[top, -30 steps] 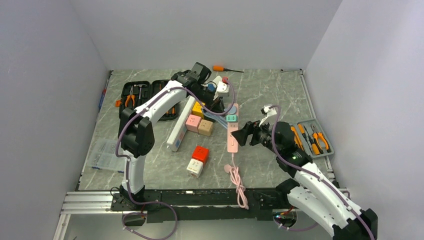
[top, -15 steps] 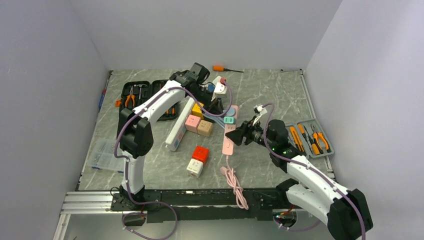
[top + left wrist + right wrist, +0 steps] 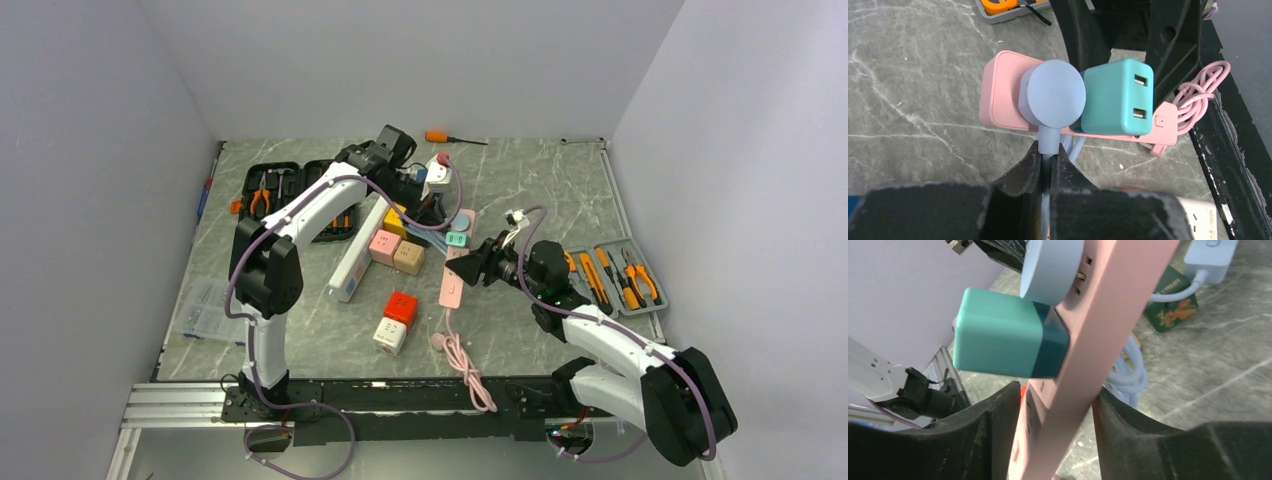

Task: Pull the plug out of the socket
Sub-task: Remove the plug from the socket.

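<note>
Pinching the blue plug (image 3: 1055,95) by its cord neck, the left gripper (image 3: 1048,157) is pressed together at 11 o'clock, ready to pull. The right gripper (image 3: 1055,400) straddles the pink power strip (image 3: 1113,315) from 3 o'clock to anchor it, possibly not yet clamped. The plug sits part-seated with its prongs showing.

Blue round plug (image 3: 1055,95) partly in pink socket (image 3: 998,92)

Marble table (image 3: 530,190) with black tool case (image 3: 285,192), grey tool case (image 3: 618,275), screwdriver (image 3: 441,137)
</note>
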`<state>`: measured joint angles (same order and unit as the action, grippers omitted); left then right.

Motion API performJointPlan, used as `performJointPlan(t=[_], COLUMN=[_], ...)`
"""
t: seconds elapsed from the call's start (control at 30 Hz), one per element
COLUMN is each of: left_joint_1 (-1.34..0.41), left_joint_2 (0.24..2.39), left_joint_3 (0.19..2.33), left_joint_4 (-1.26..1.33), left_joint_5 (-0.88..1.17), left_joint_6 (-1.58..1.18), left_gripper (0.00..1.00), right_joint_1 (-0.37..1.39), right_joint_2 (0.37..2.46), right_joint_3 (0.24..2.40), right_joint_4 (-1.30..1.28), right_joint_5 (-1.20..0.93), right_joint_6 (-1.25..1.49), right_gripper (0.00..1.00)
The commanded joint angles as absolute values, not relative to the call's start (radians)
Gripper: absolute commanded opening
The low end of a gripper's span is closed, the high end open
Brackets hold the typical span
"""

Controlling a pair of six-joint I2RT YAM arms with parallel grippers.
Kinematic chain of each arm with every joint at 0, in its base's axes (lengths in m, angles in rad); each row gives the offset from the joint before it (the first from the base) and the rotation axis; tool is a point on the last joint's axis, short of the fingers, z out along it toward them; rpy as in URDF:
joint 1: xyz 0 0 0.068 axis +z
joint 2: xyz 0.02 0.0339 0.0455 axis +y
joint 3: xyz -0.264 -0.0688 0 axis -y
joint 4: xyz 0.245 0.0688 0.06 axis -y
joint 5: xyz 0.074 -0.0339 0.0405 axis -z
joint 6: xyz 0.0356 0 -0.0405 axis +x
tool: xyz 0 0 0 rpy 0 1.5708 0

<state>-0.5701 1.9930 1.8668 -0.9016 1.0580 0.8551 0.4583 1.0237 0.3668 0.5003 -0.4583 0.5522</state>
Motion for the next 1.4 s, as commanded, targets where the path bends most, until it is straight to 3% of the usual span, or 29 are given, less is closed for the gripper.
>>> performJointPlan(t=[0.0,0.17,0.33,0.43,0.47,0.53,0.6,0.7,0.73,0.93,1.37], left_joint_1=[-0.590,-0.590,-0.590,-0.593,-0.594,-0.596,-0.598,-0.606,-0.609,-0.623,-0.602], left_joint_2=[1.860,1.850,1.842,1.842,1.842,1.848,1.857,1.879,1.890,1.938,1.966], left_joint_3=[1.829,1.821,1.812,1.815,1.820,1.837,1.865,1.916,1.939,1.992,1.942], left_joint_4=[-0.740,-0.735,-0.738,-0.756,-0.776,-0.839,-0.918,-1.049,-1.093,-1.200,-1.064], left_joint_5=[1.218,1.214,1.212,1.213,1.209,1.204,1.207,1.213,1.215,1.223,1.156], left_joint_6=[0.709,0.698,0.696,0.705,0.720,0.765,0.831,0.946,0.985,1.052,0.986], left_gripper=[0.00,0.00,0.00,0.01,0.07,0.43,0.67,0.87,0.89,0.89,0.88], right_joint_1=[0.465,0.464,0.465,0.464,0.464,0.465,0.465,0.464,0.465,0.465,0.464], right_joint_2=[1.060,1.082,1.088,1.068,1.058,1.038,1.019,0.997,0.997,0.963,0.804], right_joint_3=[0.366,0.322,0.318,0.325,0.332,0.349,0.364,0.374,0.380,0.402,0.433], right_joint_4=[0.712,0.794,0.810,0.793,0.774,0.729,0.685,0.664,0.657,0.621,0.443], right_joint_5=[-0.508,-0.513,-0.519,-0.512,-0.511,-0.508,-0.505,-0.514,-0.526,-0.568,-0.595], right_joint_6=[0.590,0.635,0.642,0.627,0.616,0.592,0.564,0.535,0.525,0.490,0.418], right_gripper=[0.61,0.64,0.38,0.11,0.03,0.00,0.00,0.00,0.00,0.00,0.00])
